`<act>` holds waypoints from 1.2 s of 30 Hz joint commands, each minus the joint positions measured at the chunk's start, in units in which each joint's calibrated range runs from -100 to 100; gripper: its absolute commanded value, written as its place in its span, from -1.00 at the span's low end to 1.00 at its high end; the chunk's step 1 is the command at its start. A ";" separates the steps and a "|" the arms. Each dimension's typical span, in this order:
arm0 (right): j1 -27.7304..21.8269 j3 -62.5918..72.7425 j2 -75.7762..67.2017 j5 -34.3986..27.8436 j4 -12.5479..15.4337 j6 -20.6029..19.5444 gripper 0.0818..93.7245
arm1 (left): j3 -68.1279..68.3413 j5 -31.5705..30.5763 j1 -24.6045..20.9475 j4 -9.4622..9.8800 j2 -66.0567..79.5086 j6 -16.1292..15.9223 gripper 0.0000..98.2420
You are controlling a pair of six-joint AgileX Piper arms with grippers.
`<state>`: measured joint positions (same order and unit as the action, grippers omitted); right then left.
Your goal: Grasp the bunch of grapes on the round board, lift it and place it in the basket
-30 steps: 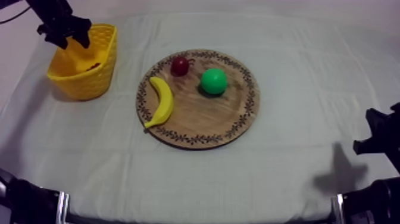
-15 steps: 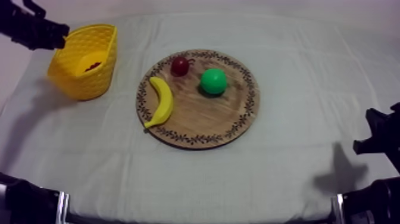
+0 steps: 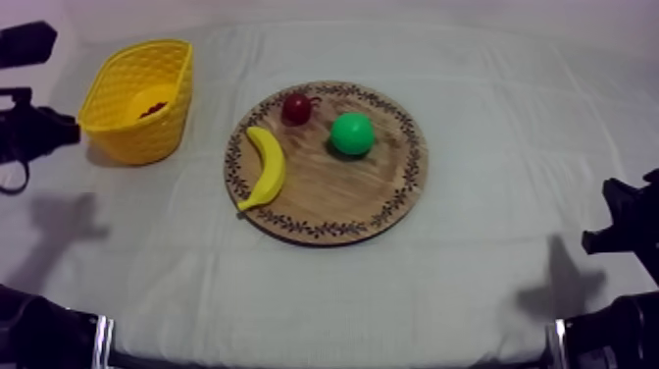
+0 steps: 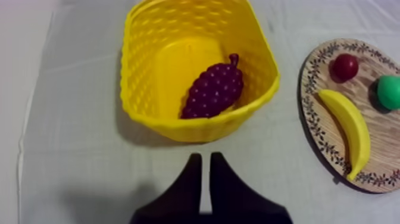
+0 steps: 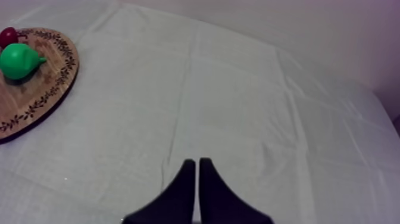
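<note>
The purple bunch of grapes [image 4: 213, 90] lies inside the yellow basket [image 4: 196, 128], free of any gripper. From the top view, the basket [image 3: 137, 98] stands at the far left with the grapes [image 3: 150, 110] dark inside it. My left gripper [image 4: 202, 161] hangs just outside the basket's near wall, its fingers together as a narrow wedge with nothing between them. Seen from above, my left gripper [image 3: 67, 129] is left of the basket. My right gripper [image 5: 194, 164] is shut on nothing over bare cloth, low at the right edge [image 3: 608, 221].
The round wooden board [image 3: 324, 191] sits mid-table with a banana [image 3: 265, 167], a small red fruit [image 3: 296, 108] and a green pear [image 3: 351, 133] on it. Bare cloth stretches between the board and my right gripper.
My left gripper has drawn back from above the basket, leftward and toward the table's front, and its fingers have closed. The grapes stay in the basket. The right arm has not moved.
</note>
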<state>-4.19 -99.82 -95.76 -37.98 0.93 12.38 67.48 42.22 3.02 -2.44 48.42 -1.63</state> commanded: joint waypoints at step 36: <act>-0.02 0.04 0.00 0.00 0.02 0.02 -0.99 | 31.38 -6.90 3.70 3.98 51.48 10.08 -1.00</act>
<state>-4.19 -99.82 -95.76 -37.98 0.93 12.41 98.55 37.09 6.70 1.48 99.92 6.66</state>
